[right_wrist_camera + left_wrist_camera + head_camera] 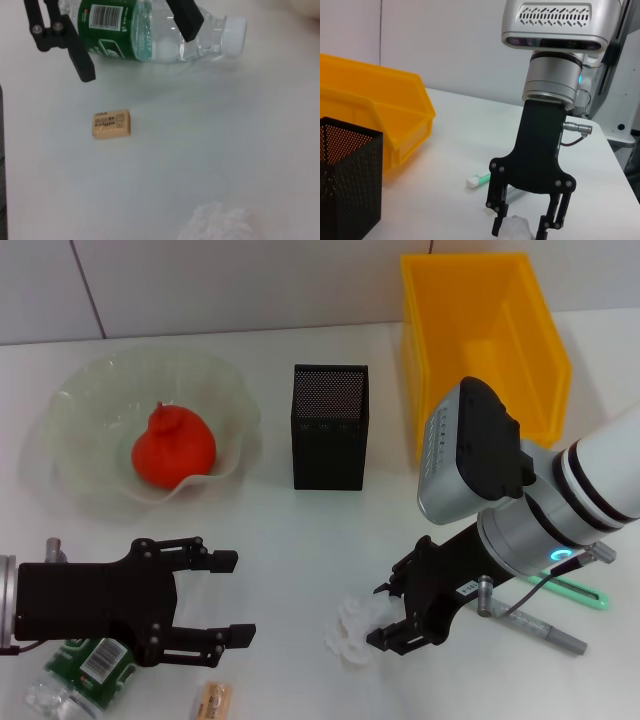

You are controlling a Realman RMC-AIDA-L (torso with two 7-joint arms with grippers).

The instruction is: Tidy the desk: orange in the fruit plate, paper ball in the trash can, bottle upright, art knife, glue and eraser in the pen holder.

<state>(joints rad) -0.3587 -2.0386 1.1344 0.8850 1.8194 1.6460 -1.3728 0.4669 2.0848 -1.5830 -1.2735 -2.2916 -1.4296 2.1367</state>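
The orange [173, 448] sits in the fruit plate [75, 390] at the back left. Lying on its side at the front left is the bottle [85, 668] [150, 30], with my open left gripper [232, 598] [140, 52] hovering just beside it. The eraser [213, 700] [111, 124] lies flat near the front edge. My right gripper [388, 615] [520, 231] is closing, one finger on each side of the paper ball [355, 628] [517, 227] [217, 222]. The pen holder [330, 427] [345, 175] stands at the centre back, the trash can [480, 340] [380, 110] at the back right.
A slim green tool [572, 590] [480, 179] and a grey pen-shaped one [545, 630] lie under my right arm; I cannot tell which is the art knife or the glue. The white table [290, 530] runs back to a tiled wall.
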